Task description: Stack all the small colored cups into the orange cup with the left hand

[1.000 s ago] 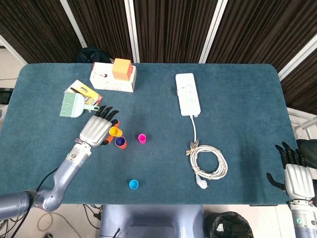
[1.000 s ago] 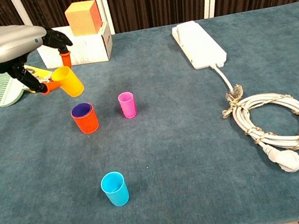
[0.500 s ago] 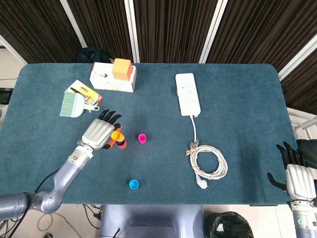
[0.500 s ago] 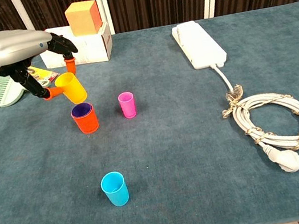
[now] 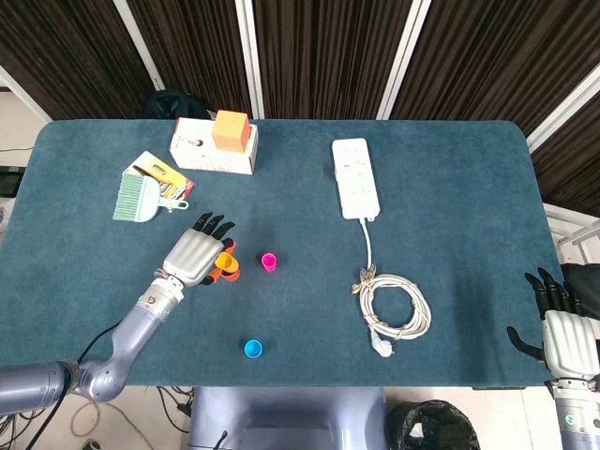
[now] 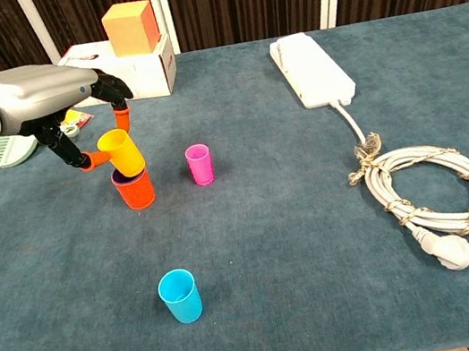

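Observation:
My left hand (image 6: 42, 87) (image 5: 193, 253) holds a yellow cup (image 6: 122, 152), pinched at its rim and tilted, with its base dipping into the mouth of the orange cup (image 6: 134, 189) (image 5: 228, 273). A purple cup sits nested inside the orange cup; only a sliver of its rim shows. A pink cup (image 6: 200, 163) (image 5: 269, 262) stands upright just right of the orange cup. A blue cup (image 6: 180, 296) (image 5: 252, 349) stands alone nearer the table's front edge. My right hand (image 5: 565, 330) rests open at the far right edge, away from the cups.
A white box (image 6: 120, 68) with an orange cube (image 6: 131, 27) on it stands at the back left. A green brush (image 5: 138, 198) lies left of my hand. A white power strip (image 6: 311, 68) and its coiled cable (image 6: 427, 187) occupy the right half.
My left hand has moved right and down with the yellow cup, bringing it from beside the orange cup to directly over it, its base now entering the orange cup's mouth.

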`<action>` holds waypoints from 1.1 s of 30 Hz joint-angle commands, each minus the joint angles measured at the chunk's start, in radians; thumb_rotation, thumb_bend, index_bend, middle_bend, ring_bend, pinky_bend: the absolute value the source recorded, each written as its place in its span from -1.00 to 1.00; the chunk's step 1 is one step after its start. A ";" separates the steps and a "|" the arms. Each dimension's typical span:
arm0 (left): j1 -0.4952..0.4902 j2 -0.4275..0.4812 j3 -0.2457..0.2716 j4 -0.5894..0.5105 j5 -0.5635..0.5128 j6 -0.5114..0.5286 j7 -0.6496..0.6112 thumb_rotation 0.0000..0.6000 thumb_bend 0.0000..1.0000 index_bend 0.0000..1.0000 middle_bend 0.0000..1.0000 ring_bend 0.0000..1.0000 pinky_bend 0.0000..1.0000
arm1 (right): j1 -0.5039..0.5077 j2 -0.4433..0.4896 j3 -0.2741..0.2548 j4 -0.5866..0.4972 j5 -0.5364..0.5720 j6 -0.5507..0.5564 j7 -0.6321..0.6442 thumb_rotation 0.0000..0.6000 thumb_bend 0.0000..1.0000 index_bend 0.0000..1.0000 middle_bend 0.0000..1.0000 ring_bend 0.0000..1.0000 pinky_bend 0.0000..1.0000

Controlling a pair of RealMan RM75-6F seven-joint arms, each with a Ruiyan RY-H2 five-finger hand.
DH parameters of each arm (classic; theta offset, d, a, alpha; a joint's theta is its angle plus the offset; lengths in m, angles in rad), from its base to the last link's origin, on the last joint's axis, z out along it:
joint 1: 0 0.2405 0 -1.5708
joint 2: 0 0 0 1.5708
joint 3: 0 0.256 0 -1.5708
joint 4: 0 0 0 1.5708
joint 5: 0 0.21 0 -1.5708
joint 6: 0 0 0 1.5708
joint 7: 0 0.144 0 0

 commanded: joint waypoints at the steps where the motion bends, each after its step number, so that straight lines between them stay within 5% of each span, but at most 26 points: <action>1: -0.001 -0.002 0.003 0.003 -0.002 0.000 0.003 1.00 -0.21 -0.08 -0.75 -1.00 -1.00 | 0.000 0.000 -0.001 0.000 0.000 -0.002 0.001 1.00 -0.33 -0.76 -0.91 -0.75 -0.88; 14: -0.023 0.003 0.030 -0.008 -0.028 -0.008 0.073 1.00 -0.46 -0.56 -0.80 -1.00 -1.00 | -0.001 0.001 -0.001 -0.001 0.001 0.000 0.001 1.00 -0.33 -0.76 -0.91 -0.75 -0.88; 20: -0.022 0.022 0.022 -0.053 0.009 0.010 0.058 1.00 -0.50 -0.53 -0.80 -1.00 -1.00 | -0.002 0.003 0.001 -0.002 0.001 0.002 0.004 1.00 -0.33 -0.76 -0.91 -0.75 -0.88; 28: -0.013 0.090 0.005 -0.214 0.189 0.044 -0.010 1.00 -0.50 -0.41 -0.80 -1.00 -1.00 | -0.002 0.002 -0.001 -0.007 -0.004 0.003 0.000 1.00 -0.33 -0.76 -0.91 -0.75 -0.88; 33: -0.037 0.111 0.016 -0.274 0.180 -0.004 0.015 1.00 -0.50 -0.41 -0.80 -1.00 -1.00 | -0.003 0.003 -0.001 -0.011 -0.003 0.007 -0.001 1.00 -0.33 -0.76 -0.91 -0.75 -0.88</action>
